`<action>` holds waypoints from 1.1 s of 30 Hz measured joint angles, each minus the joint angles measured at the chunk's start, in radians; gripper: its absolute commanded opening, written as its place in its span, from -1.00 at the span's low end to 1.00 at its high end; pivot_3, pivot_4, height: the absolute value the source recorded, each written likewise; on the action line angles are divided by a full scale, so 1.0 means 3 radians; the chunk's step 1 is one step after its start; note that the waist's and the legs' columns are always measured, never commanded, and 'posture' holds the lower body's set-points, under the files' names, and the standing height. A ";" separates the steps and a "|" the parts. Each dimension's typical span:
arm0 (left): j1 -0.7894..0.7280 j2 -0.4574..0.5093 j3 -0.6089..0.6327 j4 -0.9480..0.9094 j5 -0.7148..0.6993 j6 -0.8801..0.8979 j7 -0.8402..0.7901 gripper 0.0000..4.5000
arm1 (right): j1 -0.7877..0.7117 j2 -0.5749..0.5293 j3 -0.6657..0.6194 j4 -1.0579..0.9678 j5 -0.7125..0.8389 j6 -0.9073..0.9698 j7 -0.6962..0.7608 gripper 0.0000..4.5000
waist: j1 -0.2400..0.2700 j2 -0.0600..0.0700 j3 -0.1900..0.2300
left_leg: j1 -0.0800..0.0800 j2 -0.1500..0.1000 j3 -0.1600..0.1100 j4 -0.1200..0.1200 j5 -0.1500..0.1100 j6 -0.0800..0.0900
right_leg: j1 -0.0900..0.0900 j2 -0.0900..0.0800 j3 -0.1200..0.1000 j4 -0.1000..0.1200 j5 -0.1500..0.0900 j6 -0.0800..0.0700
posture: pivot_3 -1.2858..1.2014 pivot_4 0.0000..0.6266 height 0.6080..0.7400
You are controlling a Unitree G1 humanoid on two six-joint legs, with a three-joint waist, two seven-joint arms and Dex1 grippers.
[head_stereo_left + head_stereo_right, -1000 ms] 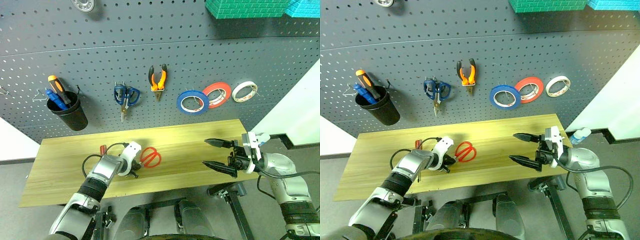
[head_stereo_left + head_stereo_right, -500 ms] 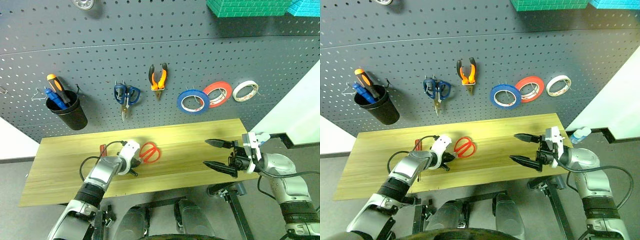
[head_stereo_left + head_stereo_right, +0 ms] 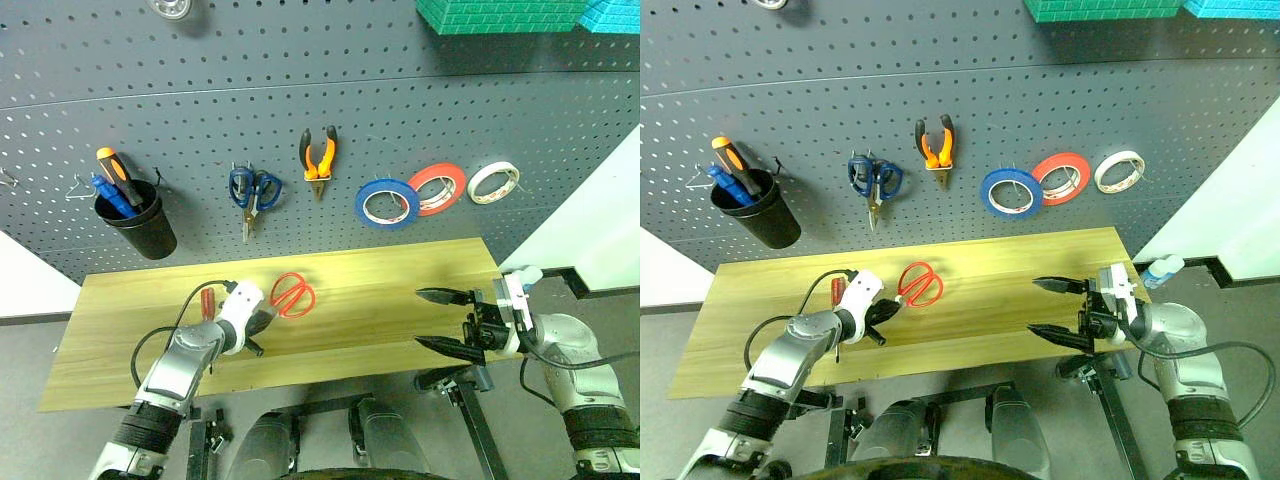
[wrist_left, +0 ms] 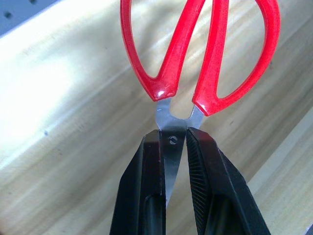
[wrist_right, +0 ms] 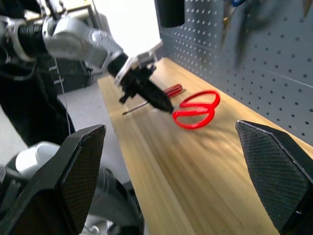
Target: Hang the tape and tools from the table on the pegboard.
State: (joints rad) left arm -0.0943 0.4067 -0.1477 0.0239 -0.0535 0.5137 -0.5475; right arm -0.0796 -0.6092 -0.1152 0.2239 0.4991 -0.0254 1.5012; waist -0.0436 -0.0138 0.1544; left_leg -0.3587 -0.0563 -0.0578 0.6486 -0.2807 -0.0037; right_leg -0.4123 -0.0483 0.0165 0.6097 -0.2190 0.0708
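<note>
My left gripper (image 3: pixel 266 316) is shut on the blades of the red-handled scissors (image 3: pixel 293 295), just below the pivot (image 4: pixel 172 140). The scissors are raised a little over the table (image 3: pixel 390 272), with their handles pointing toward the pegboard (image 3: pixel 200 120). A small red-handled screwdriver (image 3: pixel 837 290) lies on the wood behind my left wrist, partly hidden. The dark blue tape (image 3: pixel 385 204) and the orange-and-black pliers (image 3: pixel 317 155) hang on pegboard hooks. My right gripper (image 3: pixel 434 321) hovers open and empty at the table's right end, pointing left.
On the pegboard hang blue-handled scissors (image 3: pixel 252 190), a red-orange roll (image 3: pixel 434 190), a white roll (image 3: pixel 491 182) and a black cup (image 3: pixel 142 228) with an orange-and-black screwdriver. Green bins (image 3: pixel 495 14) sit at the top. A bottle (image 3: pixel 1160 268) stands right of the table.
My left gripper has lifted the red scissors off the tabletop and drawn them up and to the left. The right gripper has stayed in place, open.
</note>
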 measured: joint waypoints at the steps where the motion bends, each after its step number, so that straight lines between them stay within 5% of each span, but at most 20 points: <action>1: 0.0030 0.0025 0.0002 -0.0016 0.0009 -0.0048 0.0007 -0.87 | -0.0003 -0.0005 0.0011 0.0045 -0.0048 -0.0061 0.0008 1.00 | -0.0003 0.0000 0.0000 | 0.0001 0.0000 0.0000 0.0000 0.0000 0.0000 | 0.0000 0.0000 0.0000 0.0000 0.0000 0.0000 | -0.07 -0.72 0.94; 11: 0.0403 0.0147 0.0029 -0.0240 0.0140 -0.0782 0.0092 -0.87 | -0.0118 -0.0009 0.0070 0.0366 -0.0172 -0.0298 0.0127 1.00 | 0.0004 0.0008 -0.0007 | 0.0003 0.0000 0.0001 0.0001 0.0000 0.0000 | 0.0003 0.0000 0.0000 0.0001 0.0001 -0.0001 | -0.06 -0.79 0.94; 33: 0.0720 0.0208 0.0569 -0.0688 0.0447 -0.2190 0.0648 -0.87 | -0.0450 0.0202 -0.0473 0.0792 0.0484 -0.0012 0.0130 1.00 | 0.0007 0.0032 -0.0091 | 0.0009 0.0000 0.0004 0.0006 0.0001 0.0001 | 0.0009 0.0002 0.0000 0.0005 0.0013 -0.0007 | -0.05 -0.91 0.94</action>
State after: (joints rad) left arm 0.1216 0.4692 0.0230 -0.1827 0.0805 -0.1434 -0.3533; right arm -0.2147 -0.5487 -0.2570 0.4614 0.6442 -0.0291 1.5403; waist -0.0414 -0.0042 0.1272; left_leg -0.3560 -0.0564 -0.0565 0.6506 -0.2805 -0.0035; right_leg -0.4095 -0.0477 0.0166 0.6110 -0.2150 0.0686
